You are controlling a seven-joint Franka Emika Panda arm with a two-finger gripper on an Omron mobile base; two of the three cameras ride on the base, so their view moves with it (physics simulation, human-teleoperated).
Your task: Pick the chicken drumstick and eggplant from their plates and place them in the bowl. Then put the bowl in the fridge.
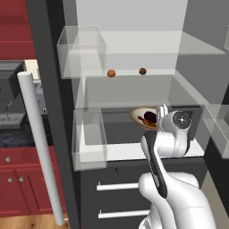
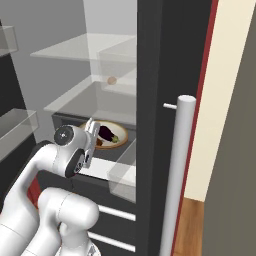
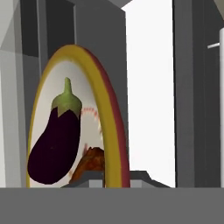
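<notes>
Hand (image 1: 161,112) clamped on bowl (image 1: 144,117) rim | eggplant (image 3: 54,144), drumstick (image 3: 89,162) inside

No readable text, label, brand, number or sign appears anywhere: none on the bowl (image 3: 114,131) ahead of the gripper, none on the fridge (image 1: 134,89) shelves and door beyond it.

Inside the fridge (image 1: 134,27), a clear shelf (image 1: 134,89) carries two small round items, an orange ball (image 1: 111,73) and, to its right, a brown ball (image 1: 142,71). The bowl (image 1: 139,117) sits below that shelf, over the white ledge (image 1: 125,152).
</notes>
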